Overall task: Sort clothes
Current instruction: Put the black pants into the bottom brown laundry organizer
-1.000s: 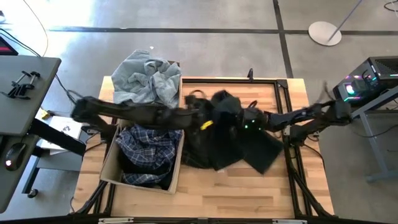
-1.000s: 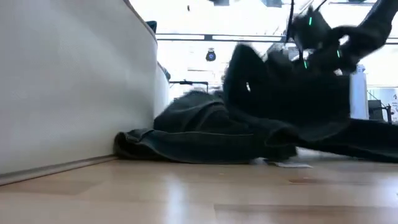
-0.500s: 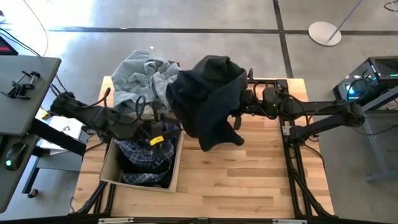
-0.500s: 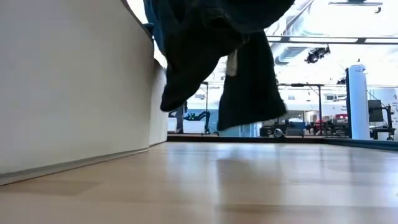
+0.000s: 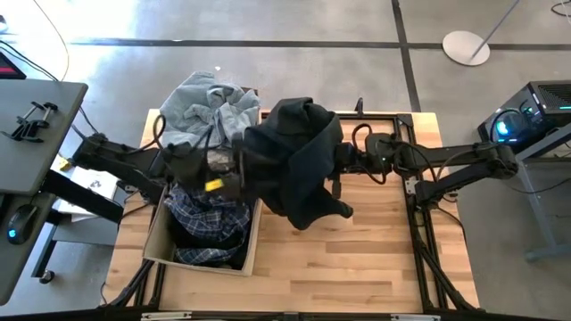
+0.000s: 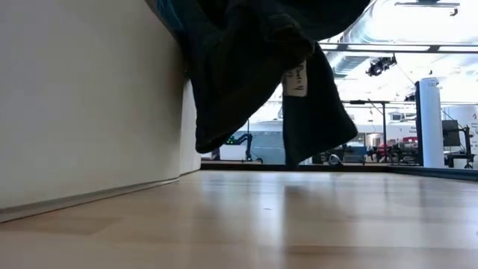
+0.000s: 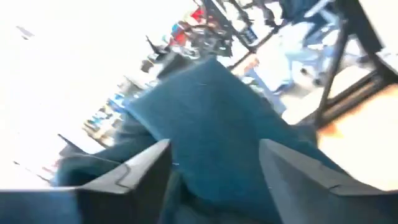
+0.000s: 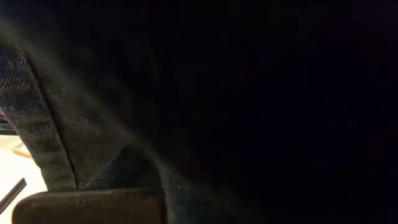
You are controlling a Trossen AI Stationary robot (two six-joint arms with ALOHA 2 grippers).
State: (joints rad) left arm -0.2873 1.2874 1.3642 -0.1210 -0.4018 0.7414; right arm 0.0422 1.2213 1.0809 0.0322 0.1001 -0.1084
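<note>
Dark denim garment (image 5: 299,160) hangs bunched in the air over the table (image 5: 357,259), just beside the near bin's inner wall; in low view its lower folds and a white tag (image 6: 296,79) dangle clear of the wood, not touching. I see the right gripper (image 5: 342,160) buried in the garment's right side; its wrist cam is filled w/ dark denim, fabric pressed right against a finger (image 8: 87,208), so I read it as clamped narrow on the cloth and carrying it. Left gripper (image 5: 234,174) sits at the garment's left edge, over the bin w/ the navy-white plaid garment (image 5: 210,223). Left wrist cam shows both fingers (image 7: 134,171) spread well apart, denim lying between and beyond them, nothing pinched that I can make out. Pale blue denim garment (image 5: 210,111) heaped in the far bin (image 5: 254,98). Near bin (image 5: 161,236) is a beige fabric box; its wall fills the left of low view.
</note>
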